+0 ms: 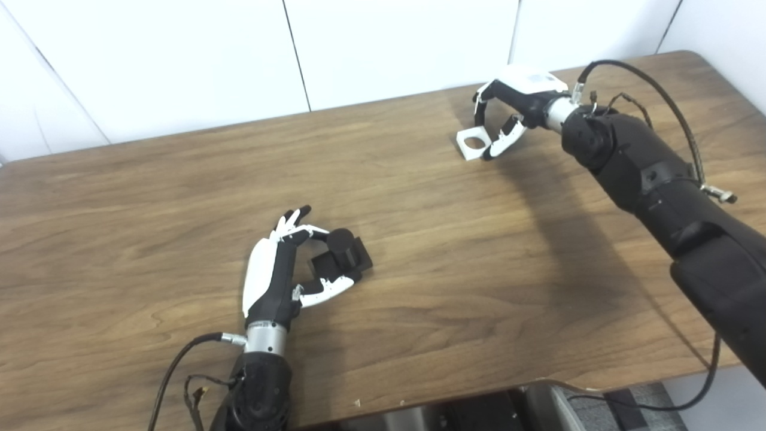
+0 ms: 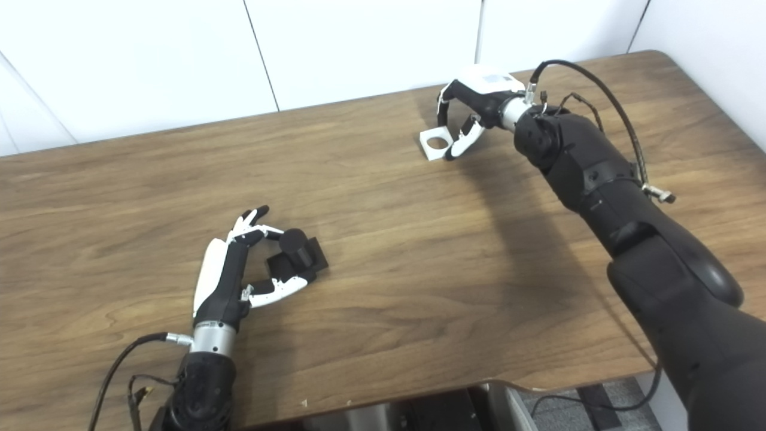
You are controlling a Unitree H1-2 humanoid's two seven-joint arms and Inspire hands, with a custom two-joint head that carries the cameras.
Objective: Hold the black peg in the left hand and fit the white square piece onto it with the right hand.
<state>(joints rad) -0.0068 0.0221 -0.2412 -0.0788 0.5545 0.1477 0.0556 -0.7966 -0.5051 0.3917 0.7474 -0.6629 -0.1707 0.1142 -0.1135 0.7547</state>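
Left hand (image 1: 272, 278) sits low on the near-left part of the wooden table (image 1: 419, 251), palm turned right, fingers and thumb curled around the black peg (image 1: 341, 254). Fingertips touch the round post from the far side, thumb presses the square base from the near side. Peg looks tilted, base close to the table; can't tell if it's lifted or resting.

Right hand (image 2: 473, 105) is at the far right of the table, arm reaching in from the right. Fingers arch over the far edge of the white square piece (image 2: 435, 143), thumb against its near-right side, so the hand is closing on it. Piece has a round hole in the middle and looks like it's on the table or barely off it; can't tell which.

Peg and white piece are well apart, bare wood between them. White wall panels (image 1: 389, 48) behind the table.
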